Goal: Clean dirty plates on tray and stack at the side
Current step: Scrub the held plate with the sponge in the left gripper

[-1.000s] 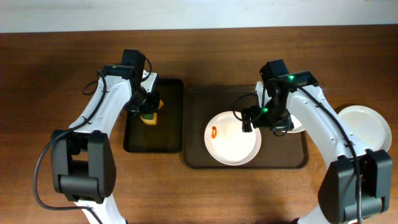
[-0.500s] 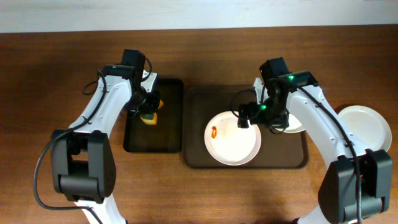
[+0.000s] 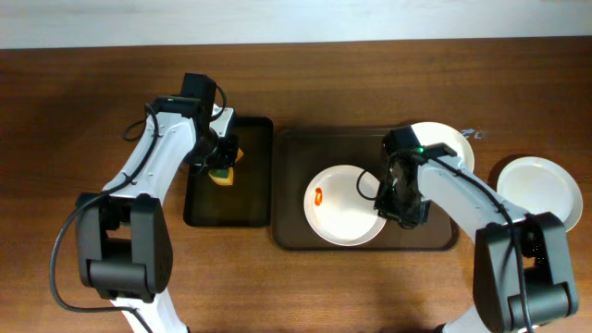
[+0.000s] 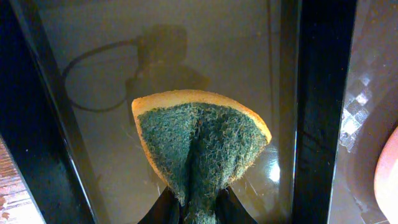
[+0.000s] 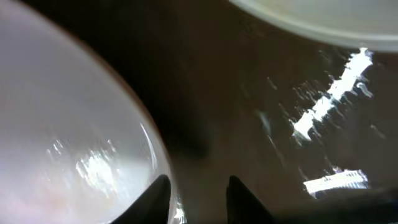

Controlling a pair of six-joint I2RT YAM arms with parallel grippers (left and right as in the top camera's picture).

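Dirty plate (image 3: 344, 208) lies flat on the right tray (image 3: 291, 185), orange smear (image 3: 318, 195) at its left; right end effector (image 5: 200, 199) sits at its right rim, fingers slightly apart; left end effector (image 4: 196, 211) clamps folded sponge (image 4: 199, 137)

table (image 3: 74, 111): brown wood | on it: small dark tray (image 3: 199, 208), large tray (image 3: 289, 185), white plate (image 3: 541, 190) at right

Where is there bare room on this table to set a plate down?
The table strip in front of the large tray is bare, as is that tray's back-left corner. Crowded: its right side, with the dirty plate, second plate and right hand.
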